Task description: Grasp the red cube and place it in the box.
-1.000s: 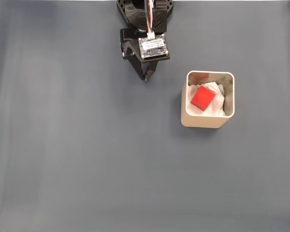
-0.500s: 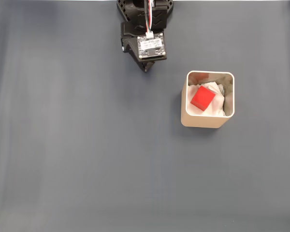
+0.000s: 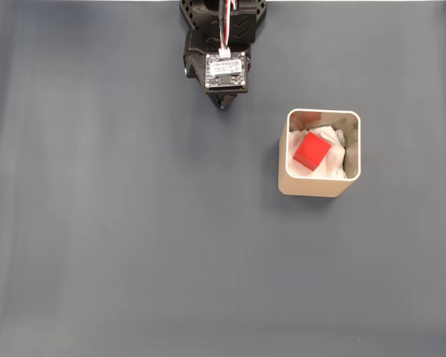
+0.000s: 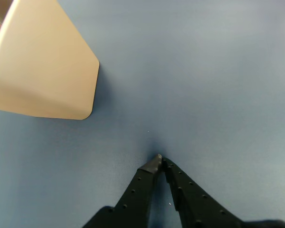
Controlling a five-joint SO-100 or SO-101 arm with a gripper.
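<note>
Fixed view: red cube (image 3: 311, 151) inside box (image 3: 317, 185), on padding (image 3: 332, 160); gripper (image 3: 223, 105) upper left, well apart.

Dark grey table (image 3: 134, 238); beige box (image 3: 312, 186) standing on it.

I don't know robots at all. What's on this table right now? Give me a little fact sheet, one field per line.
surface: dark grey mat
red cube: inside the box, on white padding, tilted
box: beige, open-topped, right of centre in the fixed view
gripper: empty, fingertips together, above bare mat beside the box
arm: at the top edge in the fixed view
task status: cube appears placed
</note>
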